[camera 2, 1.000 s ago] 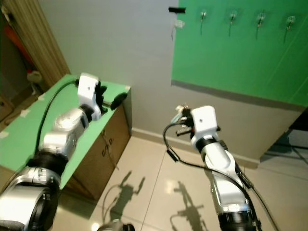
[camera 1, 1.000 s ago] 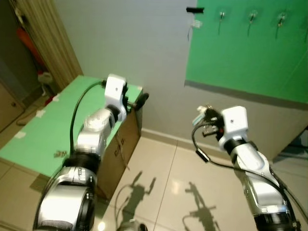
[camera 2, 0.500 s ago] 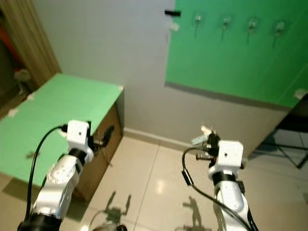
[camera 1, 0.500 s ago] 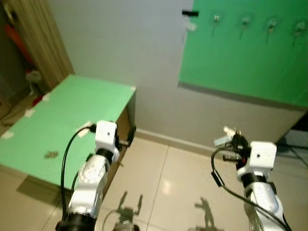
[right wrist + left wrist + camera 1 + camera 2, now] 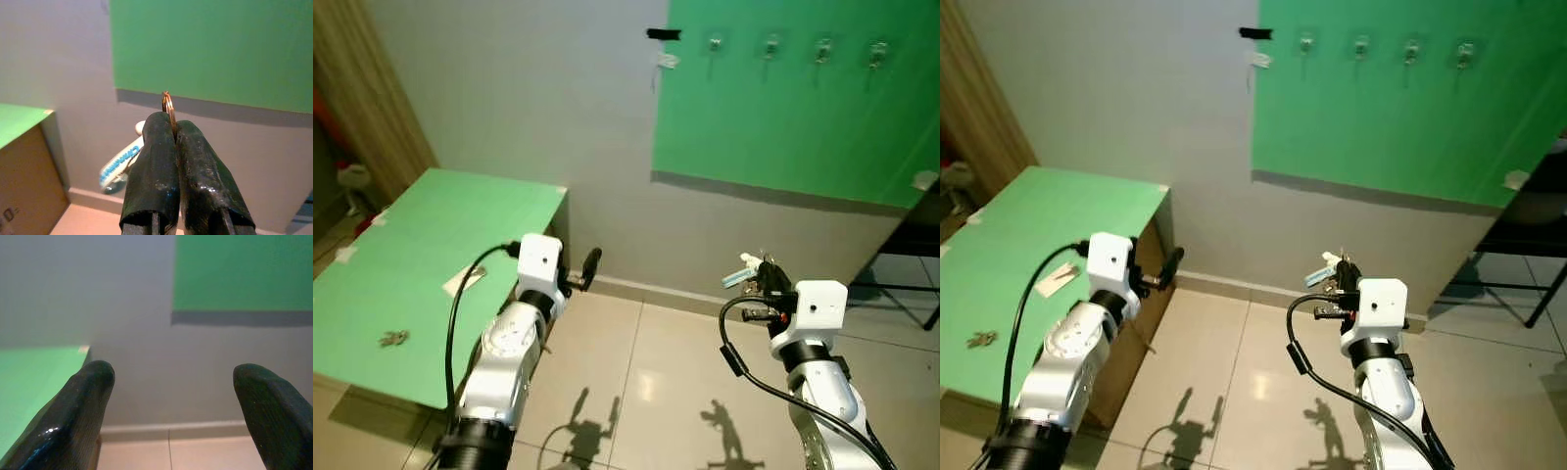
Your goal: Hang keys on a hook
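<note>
Risk: keys (image 5: 124,159) are hanging by a thin ring edge in the right gripper (image 5: 173,125), fingers pressing together on it, so a jolt while walking could twist or drop them. Ring is standing edge-on, poking up past the fingertips; the white-blue tag is dangling below, long axis slanting down. Hooks (image 5: 770,45) are sitting high on the green panel (image 5: 783,108), well apart. Left gripper (image 5: 171,396) is idling with fingers spread.

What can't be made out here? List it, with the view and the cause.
- Keys: right wrist view, the right claw hides all but the ring and a white tag.
- Hooks: eye views, too small to tell their shape or whether anything hangs there.
- Small thing on the green table: left eye view, too small to identify.
- Left claw: left wrist view, fingers cut off by the bottom edge.
</note>
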`<state>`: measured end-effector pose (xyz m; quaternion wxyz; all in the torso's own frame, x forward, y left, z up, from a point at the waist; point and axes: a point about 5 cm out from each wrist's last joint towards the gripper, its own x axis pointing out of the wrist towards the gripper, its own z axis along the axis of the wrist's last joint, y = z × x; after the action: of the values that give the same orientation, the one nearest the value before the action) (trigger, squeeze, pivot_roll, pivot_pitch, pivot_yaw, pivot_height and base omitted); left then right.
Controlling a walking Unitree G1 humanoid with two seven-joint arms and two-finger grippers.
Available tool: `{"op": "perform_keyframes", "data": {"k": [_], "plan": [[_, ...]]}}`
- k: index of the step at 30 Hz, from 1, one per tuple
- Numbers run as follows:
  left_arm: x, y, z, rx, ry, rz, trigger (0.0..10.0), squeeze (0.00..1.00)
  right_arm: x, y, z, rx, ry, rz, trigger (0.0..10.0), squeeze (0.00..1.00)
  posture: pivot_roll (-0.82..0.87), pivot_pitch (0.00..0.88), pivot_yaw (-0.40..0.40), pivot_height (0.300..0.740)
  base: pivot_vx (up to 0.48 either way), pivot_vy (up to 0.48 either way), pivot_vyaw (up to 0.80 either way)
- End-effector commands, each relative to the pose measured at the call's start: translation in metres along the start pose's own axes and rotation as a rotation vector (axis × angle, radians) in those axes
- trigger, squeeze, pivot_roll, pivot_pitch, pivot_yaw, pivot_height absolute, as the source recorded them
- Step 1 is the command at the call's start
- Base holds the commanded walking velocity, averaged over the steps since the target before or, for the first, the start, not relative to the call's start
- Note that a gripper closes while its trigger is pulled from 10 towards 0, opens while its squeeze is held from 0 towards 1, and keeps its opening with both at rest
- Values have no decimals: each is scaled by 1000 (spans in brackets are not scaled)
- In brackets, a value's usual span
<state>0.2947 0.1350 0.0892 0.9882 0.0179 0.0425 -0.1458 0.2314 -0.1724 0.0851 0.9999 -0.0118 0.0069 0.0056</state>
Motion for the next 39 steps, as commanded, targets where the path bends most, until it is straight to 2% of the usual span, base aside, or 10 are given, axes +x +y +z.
{"op": "perform_keyframes", "data": {"k": [1,5,14,26,31,39], "plan": [[4,-6,2,-1,4,-34,10000,0,2,-3,2,9,-14,-13,0,0,-157,0,64,740,292,-379,0],[10,-1,0,33,28,-18,10000,0,6,2,-2,-5,18,-1,0,0,-161,0,68,740,145,-190,-192],[14,6,8,8,2,-8,10000,0,12,4,-1,-13,3,9,0,0,-156,0,66,740,30,0,-580],[21,7,12,68,5,-17,10000,0,17,14,-5,-26,23,50,0,0,-147,0,66,740,443,0,0],[24,7,13,59,2,-17,10000,0,20,13,-4,-16,10,51,0,0,-149,0,69,740,472,0,-608],[26,7,12,75,3,-25,10000,0,22,12,-2,-15,0,80,0,0,-147,0,71,740,472,0,0]]}}
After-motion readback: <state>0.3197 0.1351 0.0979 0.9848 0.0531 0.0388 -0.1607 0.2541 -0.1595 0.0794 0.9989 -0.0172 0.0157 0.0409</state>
